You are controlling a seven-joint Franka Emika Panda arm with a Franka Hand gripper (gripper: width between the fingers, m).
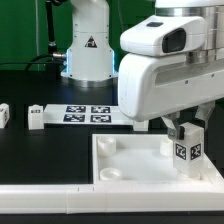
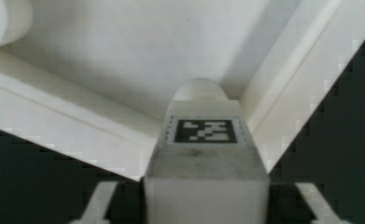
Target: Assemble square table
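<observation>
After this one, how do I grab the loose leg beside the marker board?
Come from above the loose leg and close across its narrow width, on its two sides: it sits low, apart from the marker board, so both sides look exposed.

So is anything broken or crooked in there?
Nothing stands out. The tool holds a leg upright over the white slab, inside its rim. A second leg and a third leg lie loose at the exterior view's left, not yet fitted. No cracks or spills show.
</observation>
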